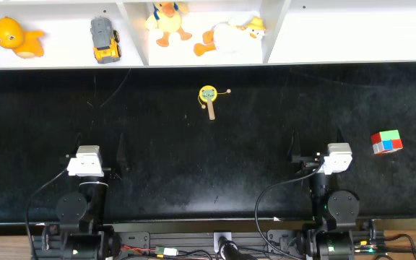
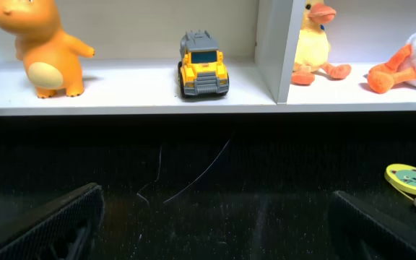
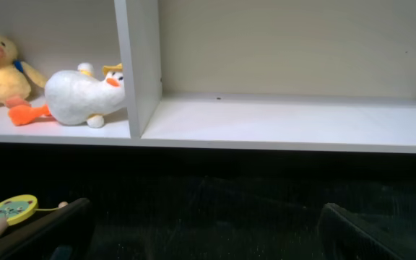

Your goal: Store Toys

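A yellow toy drum on a wooden stick (image 1: 209,100) lies on the black table, up the middle; it is also seen as the drum (image 2: 412,182) and the drum (image 3: 6,213). A multicoloured cube (image 1: 386,142) rests at the table's right side. My left gripper (image 1: 98,146) stands open low on the left, holding nothing, its dark fingers (image 2: 56,217) wide apart. My right gripper (image 1: 316,146) stands open low on the right, also holding nothing, its fingers (image 3: 370,231) spread. Both are well short of the drum.
A white shelf (image 1: 208,59) runs along the table's far edge. It holds an orange figure (image 1: 16,37), a yellow truck (image 1: 105,40), a yellow duck (image 1: 168,22) and a white duck plush (image 1: 230,36). The right compartment (image 3: 287,119) is bare.
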